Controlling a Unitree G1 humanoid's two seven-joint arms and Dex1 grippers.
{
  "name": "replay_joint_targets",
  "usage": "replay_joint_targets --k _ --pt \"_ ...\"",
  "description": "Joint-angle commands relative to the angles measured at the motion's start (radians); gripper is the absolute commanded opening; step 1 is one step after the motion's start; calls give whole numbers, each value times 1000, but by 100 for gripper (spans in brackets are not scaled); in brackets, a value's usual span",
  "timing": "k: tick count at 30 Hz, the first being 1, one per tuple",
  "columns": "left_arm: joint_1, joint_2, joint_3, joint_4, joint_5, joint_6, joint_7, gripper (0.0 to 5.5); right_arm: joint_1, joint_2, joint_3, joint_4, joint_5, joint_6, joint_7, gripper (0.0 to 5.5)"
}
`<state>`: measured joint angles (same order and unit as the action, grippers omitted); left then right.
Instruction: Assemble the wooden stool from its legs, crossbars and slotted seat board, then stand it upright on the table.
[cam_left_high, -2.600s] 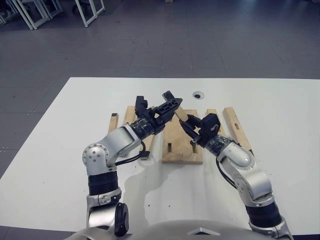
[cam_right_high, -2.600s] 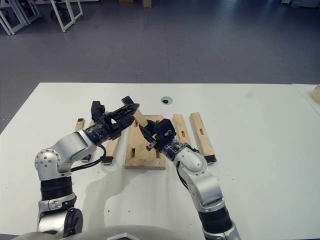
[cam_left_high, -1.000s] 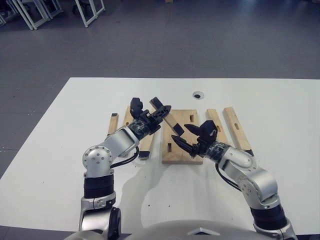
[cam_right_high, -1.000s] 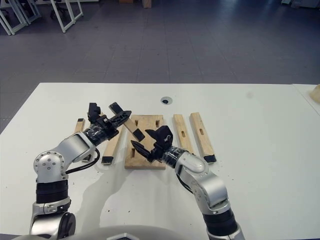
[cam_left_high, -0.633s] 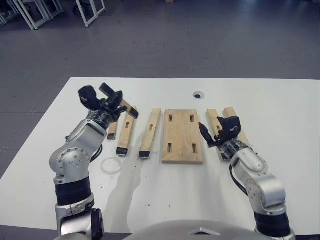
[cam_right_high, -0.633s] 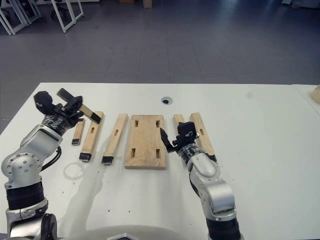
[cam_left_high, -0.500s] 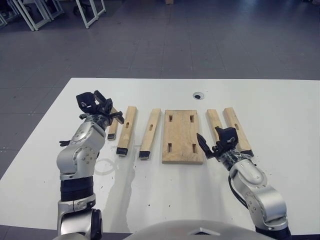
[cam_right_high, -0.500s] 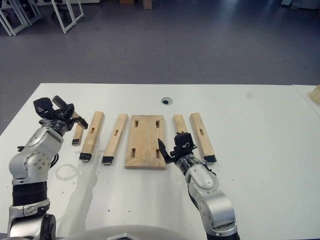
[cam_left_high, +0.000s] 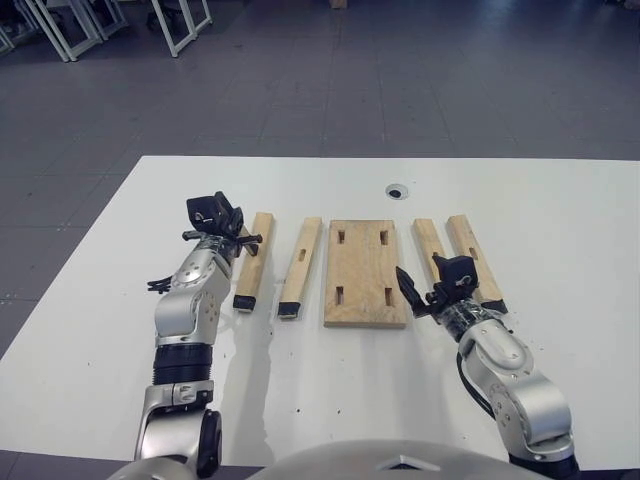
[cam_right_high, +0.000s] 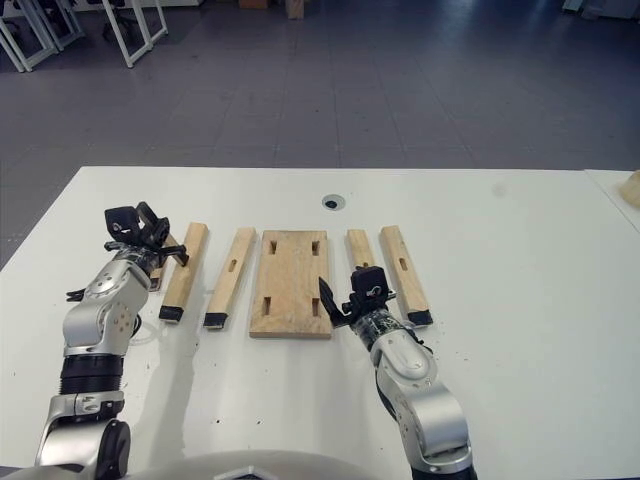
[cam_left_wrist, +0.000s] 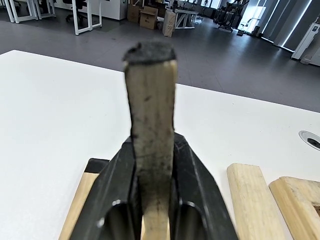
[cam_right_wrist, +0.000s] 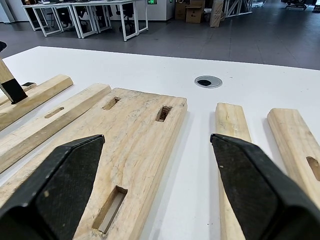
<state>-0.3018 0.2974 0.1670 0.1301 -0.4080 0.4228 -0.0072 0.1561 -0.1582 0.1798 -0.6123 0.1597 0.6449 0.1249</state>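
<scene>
Left gripper (cam_left_high: 225, 228) clamps short crossbar (cam_left_wrist: 150, 125), slotted leg (cam_left_high: 255, 258) just beside; right gripper (cam_left_high: 430, 283) spread wide, seat board (cam_left_high: 364, 265) alongside, grommet (cam_left_high: 397, 189) beyond.

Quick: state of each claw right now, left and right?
Left claw: closed, holding a black-tipped wooden piece.
Right claw: open, holding nothing.

The white table (cam_left_high: 560, 200) is bearing a slotted seat board (cam_left_high: 365, 270). Two legs (cam_left_high: 301, 254) are lying at its nine o'clock, two more legs (cam_left_high: 470, 250) at three.
</scene>
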Motion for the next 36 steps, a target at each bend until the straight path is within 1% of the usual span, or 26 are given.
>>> replay_joint_targets --k 1,8,16,19,23,25,28,32,36 --pt "-30 -7 -5 32 39 -17 -32 42 -10 7 1 4 -2 14 -3 392" --pt "49 -31 -1 -1 72 -3 -46 42 -17 9 -5 3 -1 21 -6 392" --pt "33 -29 45 13 70 -10 -50 42 -27 2 -5 6 -1 25 0 392" --pt "87 -58 11 -1 95 -31 -62 42 -27 3 -3 7 -3 24 -1 392" --pt "227 -121 -30 -53 115 -87 -73 42 -29 0 -5 5 -4 25 1 392" --pt "317 -131 -72 -63 156 -144 -90 42 -26 -3 -8 0 -3 28 1 392" --pt "396 -118 -119 -52 220 -194 -103 42 -25 -8 -10 -3 -3 33 4 392" --pt "452 -116 -130 -47 250 -208 -104 42 -25 -13 -12 -6 -2 37 7 392" --pt "447 -123 -107 -33 236 -183 -88 42 -29 -11 -11 -3 -4 37 6 392"
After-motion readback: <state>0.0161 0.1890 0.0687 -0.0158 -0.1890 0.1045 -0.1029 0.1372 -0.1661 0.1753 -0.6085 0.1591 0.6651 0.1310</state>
